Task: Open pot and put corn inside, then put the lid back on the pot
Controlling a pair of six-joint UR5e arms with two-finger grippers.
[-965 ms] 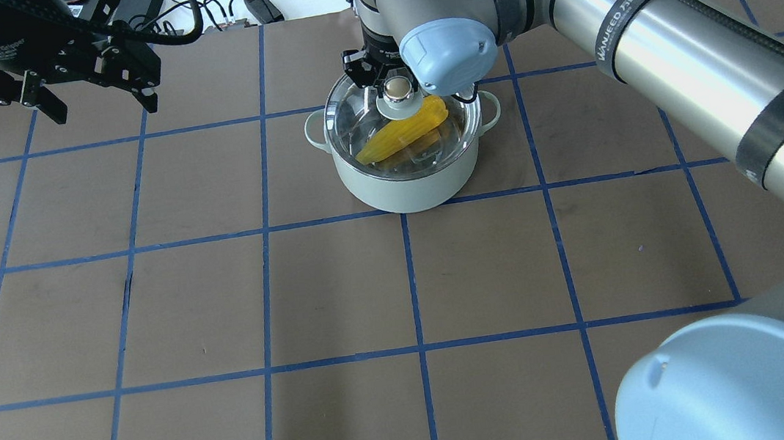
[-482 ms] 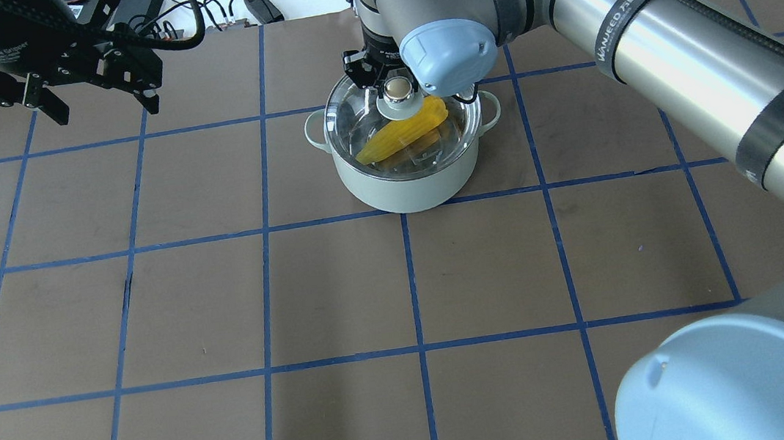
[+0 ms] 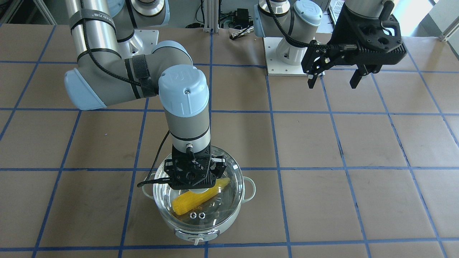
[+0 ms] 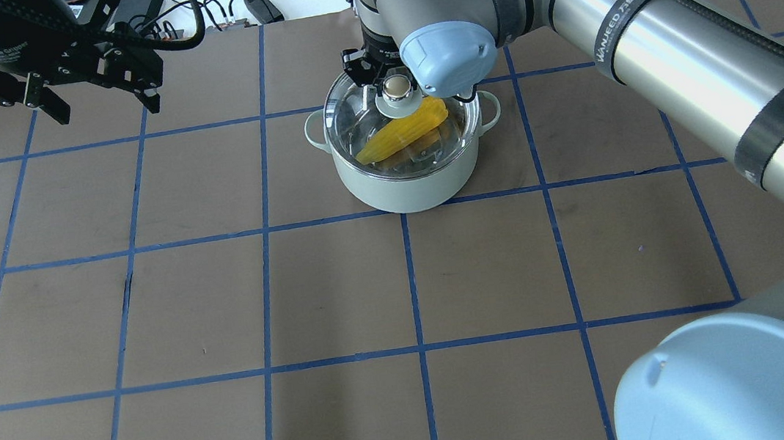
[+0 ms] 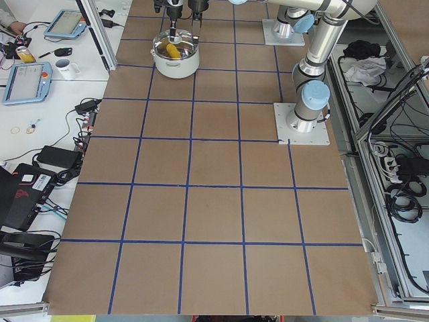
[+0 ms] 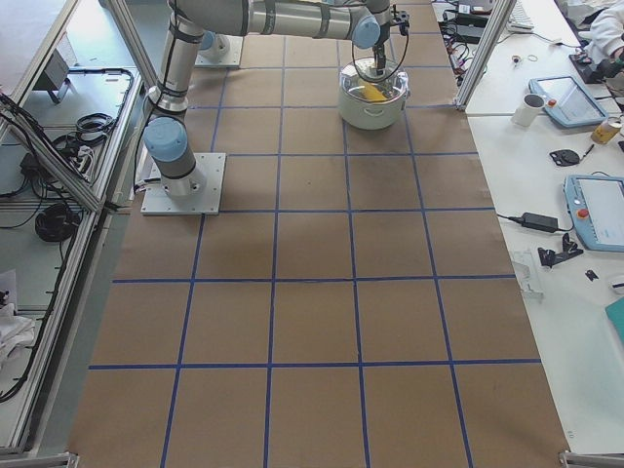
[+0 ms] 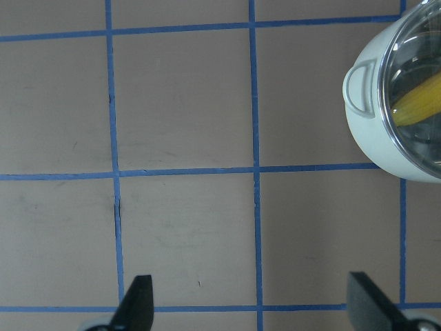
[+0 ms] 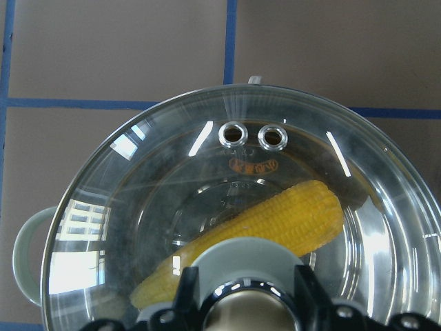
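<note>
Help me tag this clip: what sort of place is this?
Probably a robotics lab, not a kitchen: a table taped into a blue grid, robot arms bolted to it, teach pendants on side benches.

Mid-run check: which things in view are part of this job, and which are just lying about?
Job: pot, corn, lid, right gripper at the lid's knob.
Lying about: mug, tablets and power brick, all on the side bench. The left gripper is idle, open.
</note>
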